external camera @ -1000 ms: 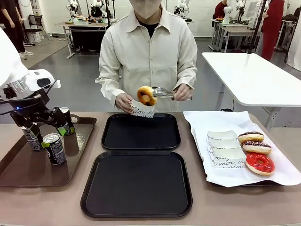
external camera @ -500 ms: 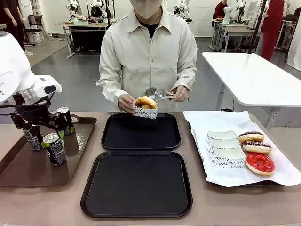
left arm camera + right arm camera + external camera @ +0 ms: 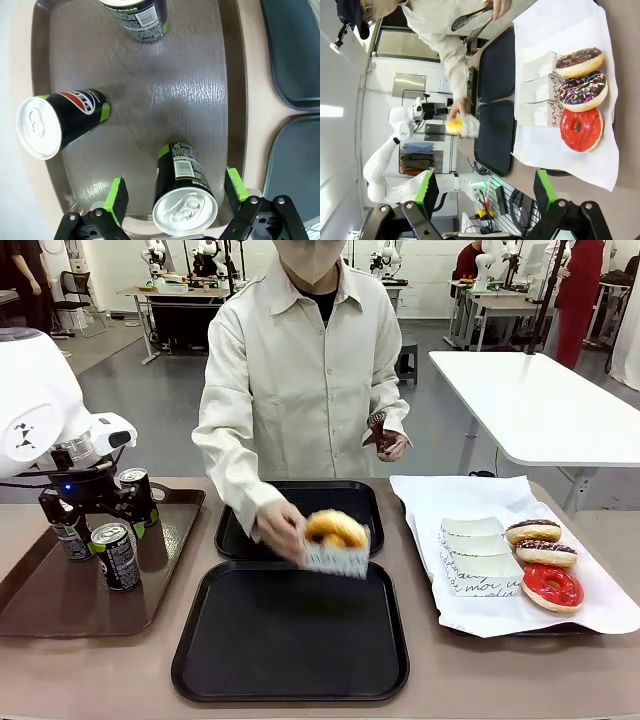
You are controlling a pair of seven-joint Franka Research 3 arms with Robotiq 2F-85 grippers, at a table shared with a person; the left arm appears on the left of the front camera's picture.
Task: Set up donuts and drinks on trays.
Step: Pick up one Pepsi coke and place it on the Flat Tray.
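Note:
A person's hand holds a glazed donut (image 3: 335, 530) in a white paper sleeve just over the far rim of the near black tray (image 3: 290, 650). The far black tray (image 3: 240, 530) lies behind it. Three more donuts, chocolate (image 3: 533, 531), sprinkled (image 3: 546, 552) and red-iced (image 3: 552, 586), rest on white paper at the right. My left gripper (image 3: 100, 512) hangs open over the brown tray. In the left wrist view the left gripper (image 3: 175, 192) has its green pads either side of a drink can (image 3: 185, 202), apart from it. My right gripper (image 3: 485, 192) is open with nothing in it.
Two other cans (image 3: 50, 125) (image 3: 137, 15) stand on the brown tray (image 3: 60, 605). Empty paper sleeves (image 3: 475, 560) lie on the paper-lined tray (image 3: 600, 615). The person's other hand holds tongs (image 3: 378, 430) at chest height. A white table (image 3: 540, 400) stands at the far right.
The person slid the glazed donut into the sleeve and carried it down over the near black tray, drawing the tongs back. My left gripper shifted slightly over the cans, still open.

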